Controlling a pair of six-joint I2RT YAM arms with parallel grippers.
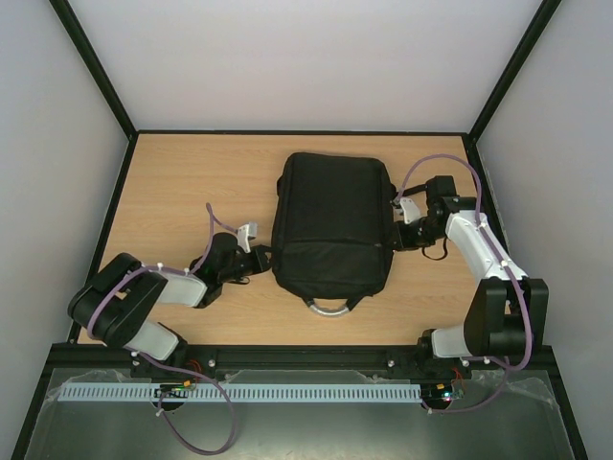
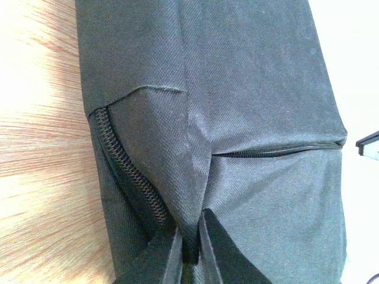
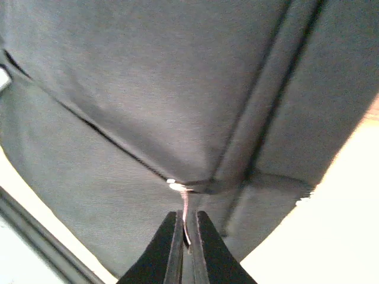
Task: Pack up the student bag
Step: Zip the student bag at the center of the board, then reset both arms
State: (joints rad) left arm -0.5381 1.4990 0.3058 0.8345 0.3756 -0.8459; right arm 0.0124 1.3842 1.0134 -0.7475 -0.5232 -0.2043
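The student bag (image 1: 330, 225) lies flat in the middle of the table (image 1: 192, 182), with its grey loop handle (image 1: 329, 307) at six o'clock, pointing toward my bases. Its zips look closed, and I see nothing else laid out to go inside.

My left gripper (image 1: 257, 257) meets the bag's edge at about eight o'clock. In the left wrist view it (image 2: 189, 251) is clenched on a fold of the black fabric, just beside a curved run of zip teeth (image 2: 127, 171) at ten o'clock from my fingertips.

My right gripper (image 1: 397, 222) sits against the opposite edge at about three o'clock. In the right wrist view it (image 3: 187, 236) is pinched tight on a thin pale zip pull (image 3: 185, 208), which runs up at twelve o'clock to a small metal slider where two seams meet.

I judge this to be the closing step: one hand anchoring the cloth, the other on the pull, and packing already done.

The next move calls for letting go of the pull with my right gripper, as the zip is already closed. My left arm has to brace the fabric so the bag does not slide across the wood. The thin tab could slip from my pinch if I pull at an angle.
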